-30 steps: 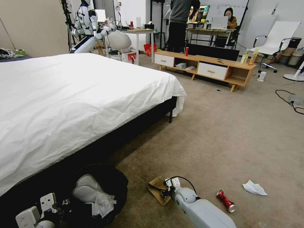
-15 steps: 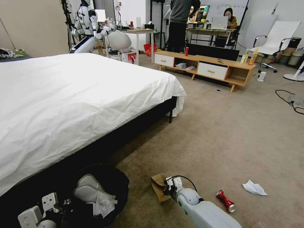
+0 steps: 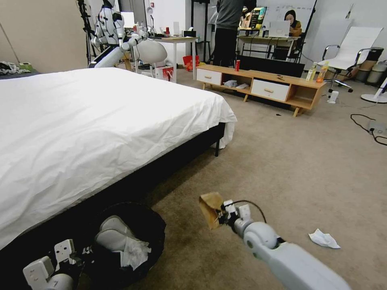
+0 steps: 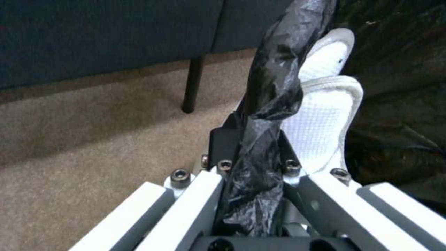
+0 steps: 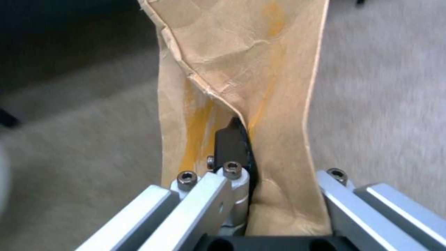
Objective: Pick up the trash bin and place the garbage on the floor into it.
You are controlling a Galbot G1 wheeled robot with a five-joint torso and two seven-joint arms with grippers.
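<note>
The left gripper (image 4: 253, 164) is clamped on the black-bagged rim of the trash bin (image 3: 155, 225), beside the bed (image 3: 100, 129). Inside the bin lie crumpled white tissues (image 3: 135, 253) and a pale rounded item. The right gripper (image 3: 221, 215) is clamped on the brown paper bag (image 3: 210, 207), held above the floor (image 3: 290, 169). Another tissue (image 3: 323, 239) lies on the carpet.
</note>
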